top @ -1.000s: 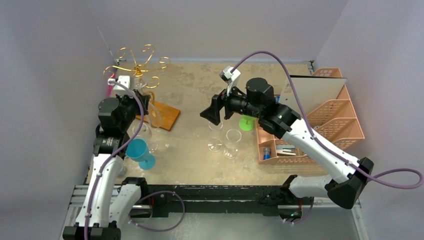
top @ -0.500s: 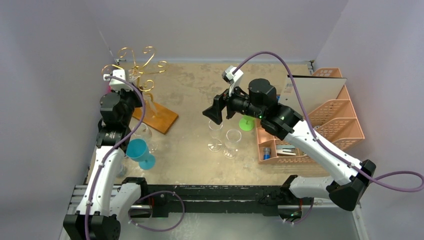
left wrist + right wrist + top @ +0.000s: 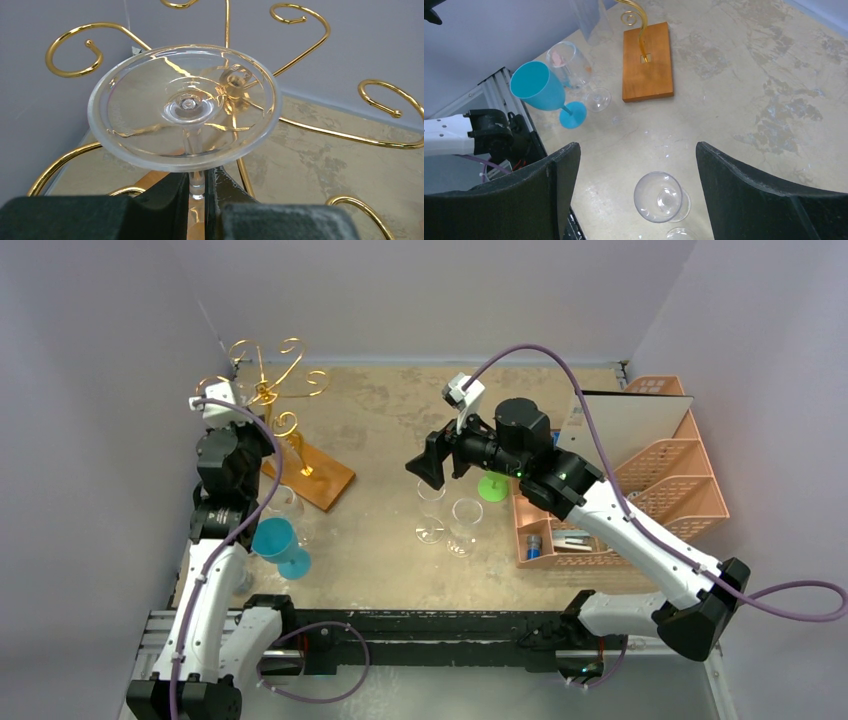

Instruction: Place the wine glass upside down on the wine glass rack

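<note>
- We see the clear wine glass held upside down, its round foot uppermost, close before the rack's curls.
- We see the wine glass rack: gold wire curls on a thin stem, standing on an orange-brown wooden base at the worktop's far left.

From here I count four clear wine glasses, one blue glass, one green glass, one gold rack and one pink organiser.

Lilac walls, perhaps stone tabletop
</note>
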Available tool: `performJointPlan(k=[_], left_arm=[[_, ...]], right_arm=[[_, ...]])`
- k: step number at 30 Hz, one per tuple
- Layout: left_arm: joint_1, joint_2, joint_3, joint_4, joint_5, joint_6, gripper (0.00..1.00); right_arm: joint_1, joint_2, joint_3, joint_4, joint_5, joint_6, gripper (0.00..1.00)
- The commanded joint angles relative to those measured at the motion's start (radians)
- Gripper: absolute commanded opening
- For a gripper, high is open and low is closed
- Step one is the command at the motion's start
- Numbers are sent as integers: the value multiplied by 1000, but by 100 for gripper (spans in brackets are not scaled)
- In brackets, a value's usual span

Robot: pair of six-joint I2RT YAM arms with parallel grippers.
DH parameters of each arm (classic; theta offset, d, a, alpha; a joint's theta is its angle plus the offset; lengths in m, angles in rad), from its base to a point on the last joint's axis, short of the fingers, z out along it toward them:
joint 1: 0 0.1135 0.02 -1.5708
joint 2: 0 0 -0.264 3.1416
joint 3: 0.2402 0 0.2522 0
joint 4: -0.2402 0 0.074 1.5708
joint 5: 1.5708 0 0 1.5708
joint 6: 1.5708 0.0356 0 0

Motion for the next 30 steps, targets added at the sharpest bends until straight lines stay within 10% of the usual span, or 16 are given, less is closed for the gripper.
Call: performJointPlan(k=[1,17,30], left_arm=[[9,-30,-2,-41,-60,-28,0],[9,-22,62,-122,290,53,0],[9,-81,62,-210,215,120,0]], right_arm=[[-4,4,3,33,-2,-7,87],[-4,-20,0,28,-13,-2,88],[-4,-23,0,37,-54,24,88]])
